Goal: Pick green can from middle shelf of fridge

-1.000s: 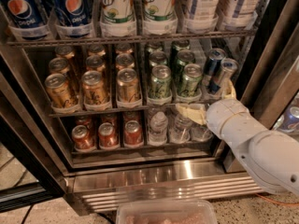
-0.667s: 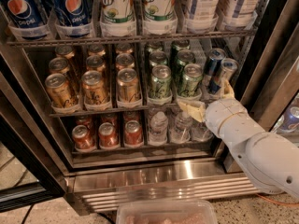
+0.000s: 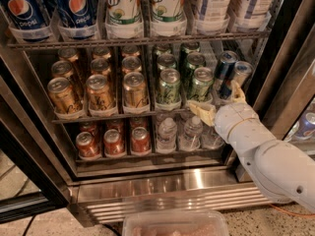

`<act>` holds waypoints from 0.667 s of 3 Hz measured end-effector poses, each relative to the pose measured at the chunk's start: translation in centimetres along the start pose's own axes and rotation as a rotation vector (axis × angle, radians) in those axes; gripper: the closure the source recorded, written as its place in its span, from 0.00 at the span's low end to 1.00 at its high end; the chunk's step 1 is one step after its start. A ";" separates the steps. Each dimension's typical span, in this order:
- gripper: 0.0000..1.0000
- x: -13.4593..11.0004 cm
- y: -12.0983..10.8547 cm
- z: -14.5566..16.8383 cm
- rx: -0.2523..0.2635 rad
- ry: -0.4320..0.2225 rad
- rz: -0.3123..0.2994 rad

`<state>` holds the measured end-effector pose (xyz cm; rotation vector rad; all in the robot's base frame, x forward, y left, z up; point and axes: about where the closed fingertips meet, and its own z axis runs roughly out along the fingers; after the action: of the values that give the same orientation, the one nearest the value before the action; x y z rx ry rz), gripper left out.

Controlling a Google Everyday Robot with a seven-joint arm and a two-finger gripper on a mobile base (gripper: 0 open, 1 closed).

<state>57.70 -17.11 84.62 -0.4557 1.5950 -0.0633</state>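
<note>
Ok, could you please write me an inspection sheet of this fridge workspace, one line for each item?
Surface: middle shelf, a wire rack inside the fridge, stocked in lanes.
Job's things: green can, upright at the front of its lane, not yet gripped; a second green can on its left.
Clutter: gold cans in the left lanes; blue slim cans at the right end.
Grippers: gripper open, empty, at the shelf front just right of the green can.
Cables: thin orange line on the floor at right, perhaps a cable.
Surroundings: Pepsi bottles and 7UP bottles above; red cans and water bottles below; clear plastic container at the bottom edge.
</note>
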 end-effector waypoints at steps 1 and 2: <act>0.28 -0.5 1.1 -0.2 -0.030 -0.003 -0.005; 0.31 -1.0 2.5 -1.4 -0.071 0.012 -0.006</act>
<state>55.72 -14.77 84.88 -0.5155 1.6119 -0.0142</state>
